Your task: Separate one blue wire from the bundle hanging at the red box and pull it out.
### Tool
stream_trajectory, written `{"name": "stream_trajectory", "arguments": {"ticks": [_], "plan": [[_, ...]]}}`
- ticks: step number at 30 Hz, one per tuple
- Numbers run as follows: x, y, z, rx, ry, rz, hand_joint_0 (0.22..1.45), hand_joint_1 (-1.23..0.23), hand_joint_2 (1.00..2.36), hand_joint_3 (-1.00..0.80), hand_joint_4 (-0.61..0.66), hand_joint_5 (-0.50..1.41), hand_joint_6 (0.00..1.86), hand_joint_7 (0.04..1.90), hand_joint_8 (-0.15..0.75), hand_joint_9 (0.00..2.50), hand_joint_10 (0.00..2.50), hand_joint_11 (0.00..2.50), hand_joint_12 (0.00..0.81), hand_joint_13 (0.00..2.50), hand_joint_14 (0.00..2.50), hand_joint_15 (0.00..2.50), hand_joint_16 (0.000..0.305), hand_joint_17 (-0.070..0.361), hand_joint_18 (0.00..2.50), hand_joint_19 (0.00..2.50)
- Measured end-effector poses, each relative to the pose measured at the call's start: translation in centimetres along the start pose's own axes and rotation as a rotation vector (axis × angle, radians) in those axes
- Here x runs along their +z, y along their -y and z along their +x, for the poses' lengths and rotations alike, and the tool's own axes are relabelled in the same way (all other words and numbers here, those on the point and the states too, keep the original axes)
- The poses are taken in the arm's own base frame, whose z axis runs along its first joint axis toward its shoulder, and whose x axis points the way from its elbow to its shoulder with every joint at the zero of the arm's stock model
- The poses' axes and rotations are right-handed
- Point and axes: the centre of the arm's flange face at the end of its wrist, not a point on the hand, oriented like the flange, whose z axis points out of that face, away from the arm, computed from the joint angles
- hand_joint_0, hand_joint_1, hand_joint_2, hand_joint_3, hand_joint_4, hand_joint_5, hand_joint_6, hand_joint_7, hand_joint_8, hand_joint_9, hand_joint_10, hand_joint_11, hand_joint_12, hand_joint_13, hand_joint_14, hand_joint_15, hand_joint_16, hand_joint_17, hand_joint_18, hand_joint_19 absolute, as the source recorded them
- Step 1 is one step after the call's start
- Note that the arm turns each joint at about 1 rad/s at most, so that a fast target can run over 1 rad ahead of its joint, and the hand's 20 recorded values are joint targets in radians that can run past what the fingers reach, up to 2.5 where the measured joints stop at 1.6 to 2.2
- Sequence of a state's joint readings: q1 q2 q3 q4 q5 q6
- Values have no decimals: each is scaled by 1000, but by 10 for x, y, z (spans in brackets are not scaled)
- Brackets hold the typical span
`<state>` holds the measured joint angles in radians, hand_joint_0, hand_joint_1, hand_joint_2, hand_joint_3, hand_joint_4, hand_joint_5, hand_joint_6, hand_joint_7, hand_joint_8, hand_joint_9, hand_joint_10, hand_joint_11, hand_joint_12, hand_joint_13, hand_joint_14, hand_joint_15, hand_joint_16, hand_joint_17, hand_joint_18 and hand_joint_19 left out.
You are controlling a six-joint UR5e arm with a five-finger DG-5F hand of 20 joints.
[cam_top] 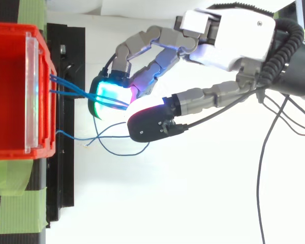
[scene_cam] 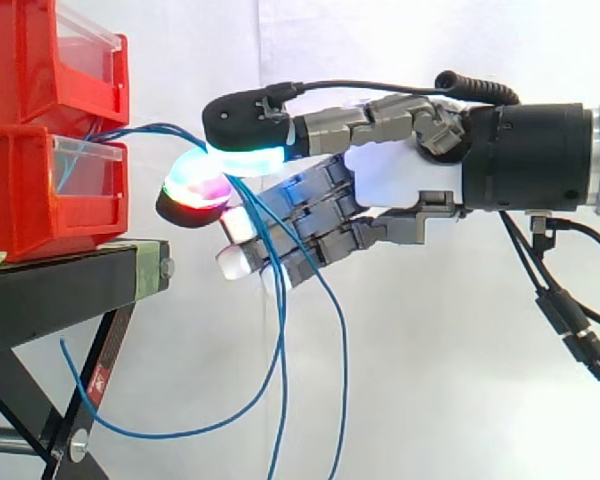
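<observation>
Thin blue wires (scene_cam: 335, 330) come out of the front of the lower red bin (scene_cam: 40, 190) and hang down in long loops in the side view. My hand (scene_cam: 400, 175) reaches in from the right, level with that bin. A fingertip (scene_cam: 195, 190) glowing green and magenta and the thumb's cyan pad (scene_cam: 245, 150) are pressed together on the wires just in front of the bin. From above, two or three blue wires (cam_top: 66, 86) run from the red bin (cam_top: 10, 91) to the cyan pad (cam_top: 109, 94). The other fingers are curled loosely below.
A second red bin (scene_cam: 40, 60) is stacked on the lower one. Both stand on a black stand (scene_cam: 70, 280) with crossed legs. One loose wire end (scene_cam: 65, 345) dangles by the stand. Green tape (cam_top: 20, 203) holds the stand's surface. A white curtain lies behind.
</observation>
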<state>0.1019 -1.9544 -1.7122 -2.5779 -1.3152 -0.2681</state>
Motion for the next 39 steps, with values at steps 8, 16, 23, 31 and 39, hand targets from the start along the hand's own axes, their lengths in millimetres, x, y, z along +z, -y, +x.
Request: {"name": "stream_trajectory", "arguments": {"ticks": [8, 16, 23, 31, 39], "plan": [[-3, 0, 4, 16, -12, 21, 610, -689, 1008, -25, 175, -180, 919, 834, 430, 908, 10, 757, 522, 1309, 19, 869, 57, 128, 936, 431], [-5, 1, 7, 38, -22, 41, 612, -688, 1009, -35, 181, -182, 917, 836, 426, 898, 8, 748, 509, 1434, 20, 1069, 58, 130, 945, 450], [-7, 3, 8, 45, -28, 58, 613, -688, 1010, -45, 177, -184, 915, 841, 425, 892, 10, 757, 463, 1532, 10, 1303, 59, 132, 949, 503], [-9, 4, 8, 53, -31, 72, 611, -689, 1011, -49, 177, -186, 915, 840, 418, 898, 8, 779, 419, 1566, 83, 1437, 61, 137, 985, 564], [-9, 5, 8, 65, -32, 78, 624, -714, 1015, -99, 155, -194, 909, 836, 391, 889, 13, 795, 386, 1525, 29, 1508, 60, 136, 965, 610]]}}
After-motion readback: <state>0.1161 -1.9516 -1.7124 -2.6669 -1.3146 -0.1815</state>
